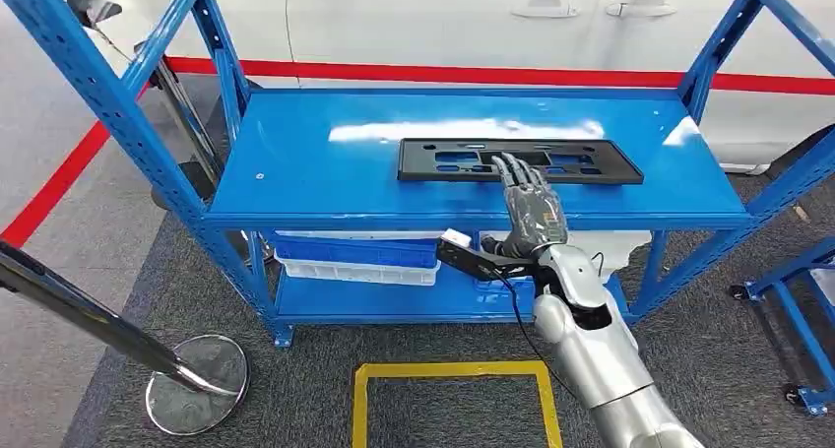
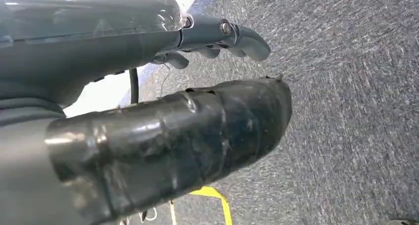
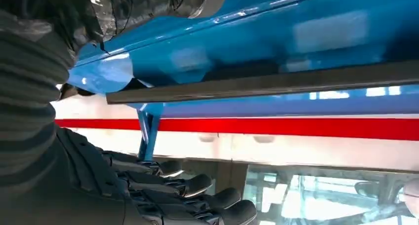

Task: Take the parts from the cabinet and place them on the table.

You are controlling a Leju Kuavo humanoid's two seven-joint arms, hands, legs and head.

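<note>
— What is being shown on the blue metal shelving rack?

— A flat black rectangular plastic part with cut-outs is lying on the rack's glossy top shelf, right of centre. The right hand is being stretched out over the part's near edge, its dark fingers extended and spread above the plastic. Nothing is being gripped by it. Whether the fingertips are actually touching the part cannot be told.

— And from the right wrist?

— The part's long dark edge is being seen against the blue shelf surface, with the fingers lying straight and apart, well clear of that edge.

— What is being seen of the left hand?

— The left hand is being held over grey speckled carpet, its thick taped thumb and darker fingers apart, with nothing between them.

— Anything else nearby?

— Blue and white plastic bins are being stored on the lower shelf. A yellow tape square is marked on the carpet, and a round metal stanchion base is standing left of it.
</note>
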